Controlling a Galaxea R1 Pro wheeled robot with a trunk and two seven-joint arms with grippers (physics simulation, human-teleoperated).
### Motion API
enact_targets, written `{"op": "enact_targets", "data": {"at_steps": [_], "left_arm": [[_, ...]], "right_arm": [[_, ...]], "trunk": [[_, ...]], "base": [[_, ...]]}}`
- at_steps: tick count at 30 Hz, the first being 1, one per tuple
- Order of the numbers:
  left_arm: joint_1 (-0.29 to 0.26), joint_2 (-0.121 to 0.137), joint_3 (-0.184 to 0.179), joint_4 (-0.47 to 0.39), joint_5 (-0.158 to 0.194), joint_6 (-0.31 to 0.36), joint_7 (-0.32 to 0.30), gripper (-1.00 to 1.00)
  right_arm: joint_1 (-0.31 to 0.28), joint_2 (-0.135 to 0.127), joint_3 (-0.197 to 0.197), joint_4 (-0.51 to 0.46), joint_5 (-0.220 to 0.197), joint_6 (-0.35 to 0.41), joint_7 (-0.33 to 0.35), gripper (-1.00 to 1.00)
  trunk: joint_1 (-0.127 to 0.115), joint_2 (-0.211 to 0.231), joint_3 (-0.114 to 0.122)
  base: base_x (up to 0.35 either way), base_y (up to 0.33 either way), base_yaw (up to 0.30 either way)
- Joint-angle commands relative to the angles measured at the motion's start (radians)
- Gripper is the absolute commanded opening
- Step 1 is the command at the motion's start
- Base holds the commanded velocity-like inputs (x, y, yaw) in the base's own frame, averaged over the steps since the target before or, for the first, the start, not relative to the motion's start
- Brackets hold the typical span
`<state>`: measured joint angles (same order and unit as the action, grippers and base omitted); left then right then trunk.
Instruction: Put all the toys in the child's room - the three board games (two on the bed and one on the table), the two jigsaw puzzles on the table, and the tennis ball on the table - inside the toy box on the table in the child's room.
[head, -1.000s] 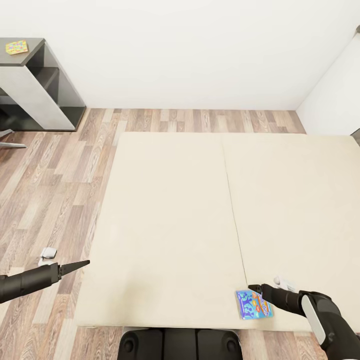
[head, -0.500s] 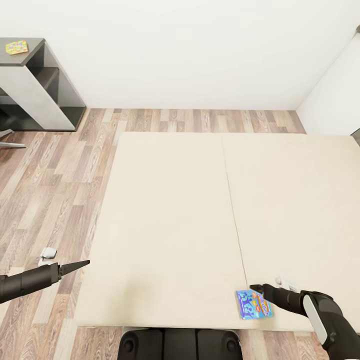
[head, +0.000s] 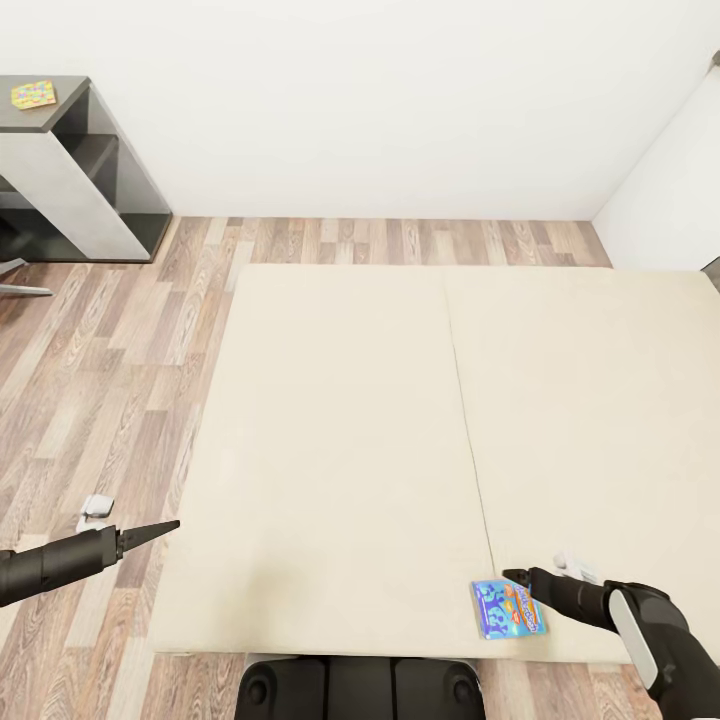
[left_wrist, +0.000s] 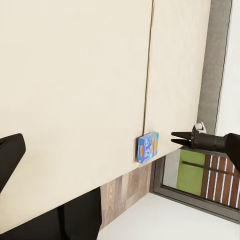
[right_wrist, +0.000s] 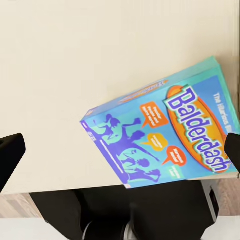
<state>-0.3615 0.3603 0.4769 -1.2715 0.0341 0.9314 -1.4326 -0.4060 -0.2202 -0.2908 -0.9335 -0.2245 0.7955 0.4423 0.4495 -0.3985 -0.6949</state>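
A small blue board game, lettered Balderdash, lies flat on the beige bed near its front edge. My right gripper hovers just beyond the box's far right corner, open and holding nothing. In the right wrist view the box lies between the widely spread fingertips. My left gripper hangs open over the floor at the bed's left edge. From the left wrist view I see the box and the right gripper beside it. A thin colourful jigsaw puzzle lies on a dark desk at the far left.
Wood-plank floor runs along the bed's left and far sides. The dark grey desk with open shelves stands against the white wall at upper left. A white wall section juts in at the right. My base touches the bed's front edge.
My right gripper has moved slightly to the right, along the blue box's far edge. The box and the left arm have not moved.
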Motion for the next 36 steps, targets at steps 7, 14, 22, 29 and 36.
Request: {"op": "enact_targets", "data": {"at_steps": [7,14,22,29,36], "left_arm": [[0.0,0.0,0.0,0.0,0.001,0.011,-0.003,1.0],[0.0,0.0,0.0,0.0,0.001,0.011,-0.003,1.0],[0.0,0.0,0.0,0.0,0.0,0.011,-0.003,1.0],[0.0,0.0,0.0,0.0,0.001,0.011,-0.003,1.0],[0.0,0.0,0.0,0.0,0.001,0.011,-0.003,1.0]], "right_arm": [[-0.001,-0.004,-0.002,0.0,0.001,0.005,-0.028,1.0],[-0.001,-0.004,-0.002,0.001,0.0,0.005,-0.088,1.0],[-0.001,-0.002,-0.002,0.004,-0.001,-0.015,-0.136,1.0],[-0.001,-0.001,-0.002,0.007,-0.001,-0.034,-0.145,1.0],[-0.001,0.002,-0.001,0.008,-0.002,-0.038,-0.147,1.0]], "trunk": [[0.001,-0.002,-0.001],[0.001,-0.002,-0.001],[0.001,-0.002,-0.001],[0.001,-0.002,-0.001],[0.001,-0.002,-0.002]], "base": [[0.0,0.0,0.0],[0.0,0.0,0.0],[0.0,0.0,0.0],[0.0,0.0,0.0],[0.0,0.0,0.0]]}}
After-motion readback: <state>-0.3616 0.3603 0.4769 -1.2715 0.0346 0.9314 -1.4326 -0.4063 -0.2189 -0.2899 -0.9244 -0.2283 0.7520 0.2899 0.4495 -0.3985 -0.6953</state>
